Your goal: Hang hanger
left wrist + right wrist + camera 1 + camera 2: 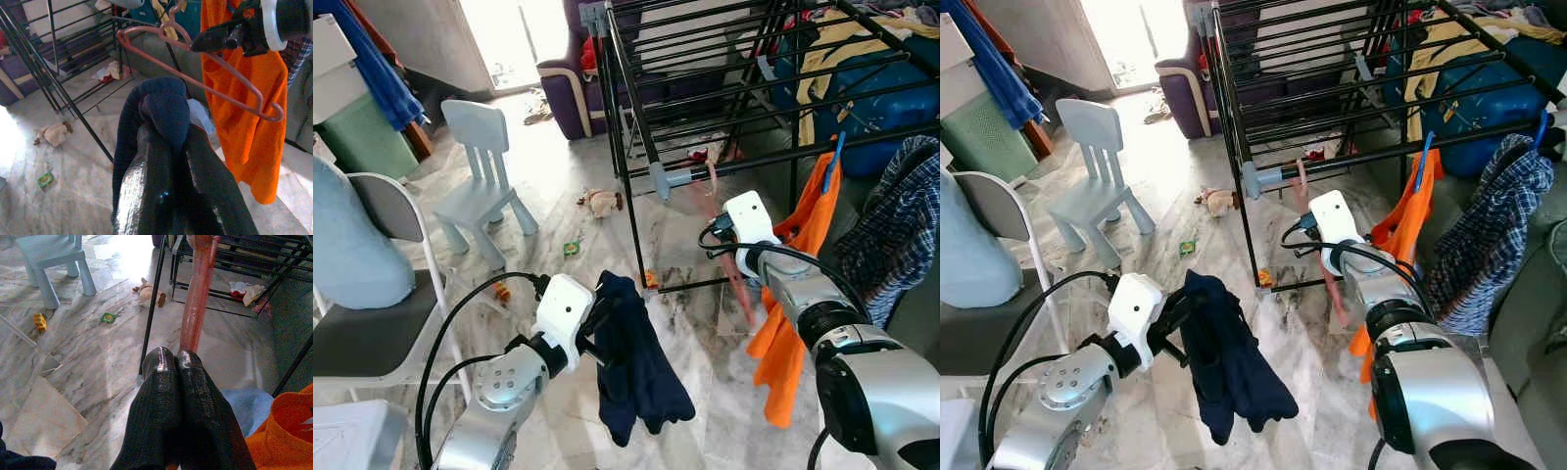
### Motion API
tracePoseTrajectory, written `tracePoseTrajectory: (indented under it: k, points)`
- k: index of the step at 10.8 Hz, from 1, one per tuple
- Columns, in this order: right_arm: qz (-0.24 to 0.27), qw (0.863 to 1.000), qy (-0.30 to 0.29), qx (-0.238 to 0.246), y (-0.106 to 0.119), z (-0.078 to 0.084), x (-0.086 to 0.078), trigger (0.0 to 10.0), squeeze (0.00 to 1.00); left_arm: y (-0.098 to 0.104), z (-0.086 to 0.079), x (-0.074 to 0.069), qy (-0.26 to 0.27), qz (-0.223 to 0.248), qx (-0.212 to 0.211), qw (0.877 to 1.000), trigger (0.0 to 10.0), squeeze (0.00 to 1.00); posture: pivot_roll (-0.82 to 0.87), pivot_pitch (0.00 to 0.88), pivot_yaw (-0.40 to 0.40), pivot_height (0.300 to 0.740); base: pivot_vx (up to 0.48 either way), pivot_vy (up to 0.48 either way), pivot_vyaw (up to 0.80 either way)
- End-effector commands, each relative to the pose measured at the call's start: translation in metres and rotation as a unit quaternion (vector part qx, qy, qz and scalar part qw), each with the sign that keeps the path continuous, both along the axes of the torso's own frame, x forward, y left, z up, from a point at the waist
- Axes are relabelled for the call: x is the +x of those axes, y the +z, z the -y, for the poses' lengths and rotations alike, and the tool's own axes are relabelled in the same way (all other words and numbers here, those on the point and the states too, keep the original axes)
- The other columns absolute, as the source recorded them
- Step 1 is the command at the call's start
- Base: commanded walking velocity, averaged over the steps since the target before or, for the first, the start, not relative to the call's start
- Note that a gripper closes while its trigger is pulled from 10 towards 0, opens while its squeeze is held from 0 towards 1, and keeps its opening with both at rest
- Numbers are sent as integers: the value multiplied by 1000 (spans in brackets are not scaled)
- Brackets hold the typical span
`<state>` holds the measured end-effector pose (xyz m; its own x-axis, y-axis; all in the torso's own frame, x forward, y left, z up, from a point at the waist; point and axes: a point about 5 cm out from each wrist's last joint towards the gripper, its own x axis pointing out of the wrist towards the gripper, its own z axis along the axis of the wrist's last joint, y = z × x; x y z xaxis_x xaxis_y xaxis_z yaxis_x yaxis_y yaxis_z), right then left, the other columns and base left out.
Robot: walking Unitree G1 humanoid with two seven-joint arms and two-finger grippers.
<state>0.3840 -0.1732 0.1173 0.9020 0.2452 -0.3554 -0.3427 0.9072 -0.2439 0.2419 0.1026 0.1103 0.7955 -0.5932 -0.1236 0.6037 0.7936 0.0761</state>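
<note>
Landmark: black drying rack (705, 88).
Hanger (195, 73): pink, empty, held off the rack's near corner, below its rails; not yet hooked.
Right gripper (183, 360): fingers pressed together, pinching the hanger's bar.
Left gripper (164, 137): fingers clamped on a navy garment (636, 362), hanging in front of the rack, left of the hanger.
Risk, slip: the pinch takes a thin bar near the neck; the hanger could swivel or drop when lifted.
Risk, snag: orange garment (798, 294) hangs from the rack just beside the hanger; the hook may catch it.
Obstruction: rack corner post (631, 166), close to the hanger.
Surroundings: blue child's chair (484, 181), plaid shirt (891, 235), stuffed toy (602, 203) on the floor near the rack.
</note>
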Motion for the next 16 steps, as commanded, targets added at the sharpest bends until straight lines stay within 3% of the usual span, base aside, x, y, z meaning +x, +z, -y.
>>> tracePoseTrajectory:
  k: [1, 2, 3, 4, 6, 7, 11, 15, 16]
  points:
    - [-10, 1000, 5, 3, -5, -5, -2, 0, 0, 4, -5, 4, 10, 14, 7, 1000, 10000, 0, 13, 0, 138, 740, 0, 0, 0]
    - [-12, 1000, 11, 0, -6, -6, -2, 5961, 0, 4, -6, 5, 11, 15, 8, 1000, 10000, 0, 13, 0, 139, 740, 0, 0, 0]
    - [-11, 1000, 8, 0, -6, -6, -2, 9216, 0, 5, -8, 7, 12, 17, 10, 1000, 10000, 0, 13, 0, 139, 740, 0, 0, 0]
    - [-12, 1000, 4, -2, -6, -5, -2, 10000, 0, 5, -8, 7, 12, 18, 10, 1000, 10000, 0, 13, 0, 140, 740, 0, 0, 0]
    - [-13, 1000, 2, 3, -6, -5, -2, 10000, 0, 4, -6, 6, 9, 17, 9, 1000, 10000, 0, 11, 0, 139, 740, 0, 0, 0]
    - [-14, 1000, 3, 7, -7, -5, -3, 10000, 1000, 4, -5, 5, 7, 16, 8, 1000, 10000, 0, 10, 0, 139, 740, 0, 0, 0]
    - [-15, 1000, 6, 9, -6, -4, -3, 10000, 1000, 3, -4, 5, 4, 12, 10, 1000, 10000, 0, 9, 0, 140, 740, 0, 0, 0]
    - [-30, 999, 4, 13, -13, 8, -8, 10000, 1000, 0, -3, 3, 3, 7, 10, 1000, 10000, 0, 8, 0, 136, 740, 0, 0, 0]
    - [-35, 999, 4, 17, -17, 9, -10, 10000, 918, 0, -2, 3, 1, 7, 10, 1000, 10000, 0, 4, 0, 139, 740, 0, 0, 0]
